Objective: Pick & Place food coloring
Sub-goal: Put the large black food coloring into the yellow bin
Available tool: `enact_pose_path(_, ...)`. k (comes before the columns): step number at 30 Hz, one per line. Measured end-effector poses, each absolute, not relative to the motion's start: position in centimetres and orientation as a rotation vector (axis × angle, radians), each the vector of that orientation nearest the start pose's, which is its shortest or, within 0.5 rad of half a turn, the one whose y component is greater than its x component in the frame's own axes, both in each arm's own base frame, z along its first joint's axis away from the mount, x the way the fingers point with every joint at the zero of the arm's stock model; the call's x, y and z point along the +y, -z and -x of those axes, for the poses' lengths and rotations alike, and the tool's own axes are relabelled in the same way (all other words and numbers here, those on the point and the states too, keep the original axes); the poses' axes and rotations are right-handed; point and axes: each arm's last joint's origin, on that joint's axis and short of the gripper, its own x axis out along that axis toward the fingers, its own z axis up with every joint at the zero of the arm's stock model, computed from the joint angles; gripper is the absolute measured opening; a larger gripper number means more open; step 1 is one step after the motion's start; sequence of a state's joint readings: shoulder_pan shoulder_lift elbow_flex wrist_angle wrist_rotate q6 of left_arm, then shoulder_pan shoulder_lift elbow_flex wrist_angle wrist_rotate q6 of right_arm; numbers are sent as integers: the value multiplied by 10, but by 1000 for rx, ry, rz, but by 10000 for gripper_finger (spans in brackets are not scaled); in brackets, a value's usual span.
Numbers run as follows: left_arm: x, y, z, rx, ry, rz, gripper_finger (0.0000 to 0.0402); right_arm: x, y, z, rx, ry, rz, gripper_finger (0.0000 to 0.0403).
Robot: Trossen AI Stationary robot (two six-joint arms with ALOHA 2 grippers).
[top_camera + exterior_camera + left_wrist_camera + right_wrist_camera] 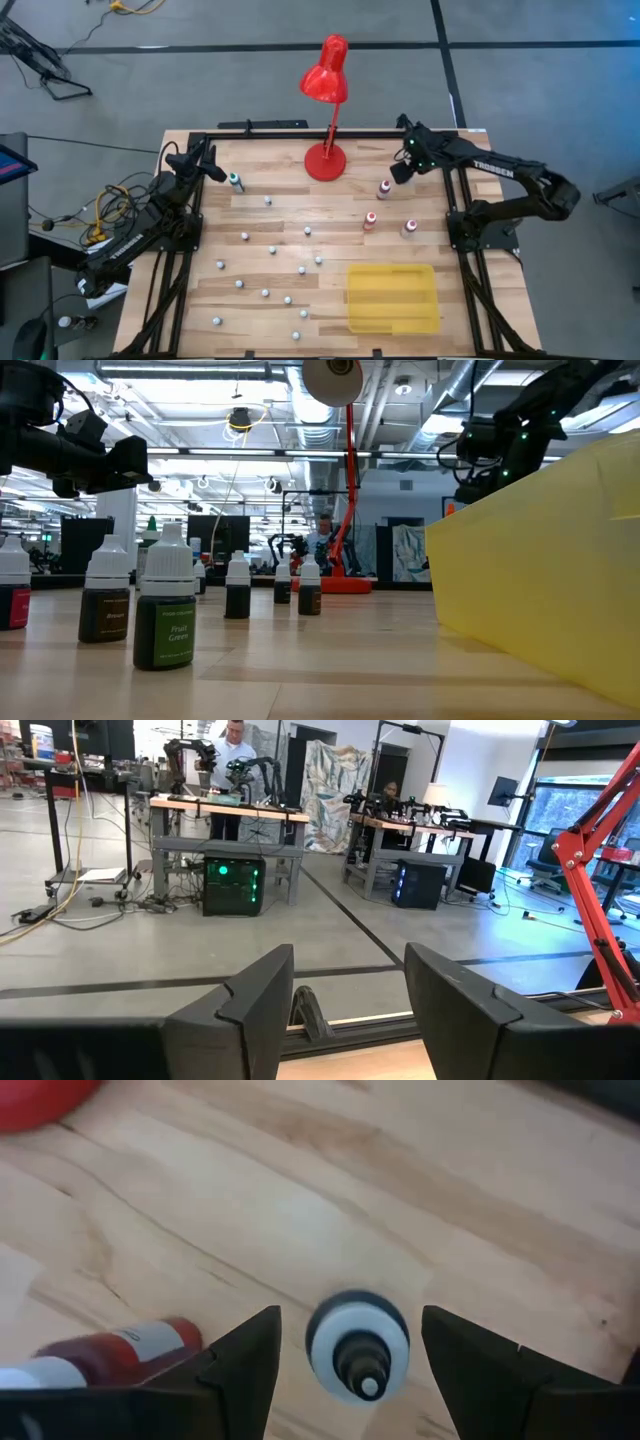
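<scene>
Food coloring bottle [358, 1343] stands upright on the surface [330, 215], centred under the right pincer [350, 1370], whose jaws are spread. Descend straight, clamp below the cap, avoid the red bottle [110, 1350]. Left pincer [345, 1010] waits released.

The table [480, 140] carries one red desk lamp [326, 80] and one yellow tray [392, 298]. Four food coloring bottles [409, 228] show their colour from above: one teal-green near the left side and three reddish or purple ones at the right. Thirteen small white caps [245, 236] dot the middle and left of the boards; from table height these read as upright dropper bottles, seven of them clearly countable there. There are two arms, each with one two-finger gripper: the left gripper [207, 160] and the right gripper [400, 172].
</scene>
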State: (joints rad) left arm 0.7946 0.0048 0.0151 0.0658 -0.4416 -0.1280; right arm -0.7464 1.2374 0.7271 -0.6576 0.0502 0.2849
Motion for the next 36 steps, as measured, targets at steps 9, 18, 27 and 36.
enact_pose_path(9, 76, -174, -57, -159, -1228, 97, 184, -148, -195, -158, 1038, 881, -676, 225)
enact_pose_path(18, 76, -174, -57, -159, -1228, 97, 184, -149, -210, -159, 1071, 883, -690, 128)
enact_pose_path(27, 76, -174, -57, -159, -1228, 97, 184, -148, -217, -158, 1094, 881, -697, 101)
enact_pose_path(36, 76, -174, -57, -159, -1228, 97, 184, -137, -229, -173, 1090, 817, -648, 105)
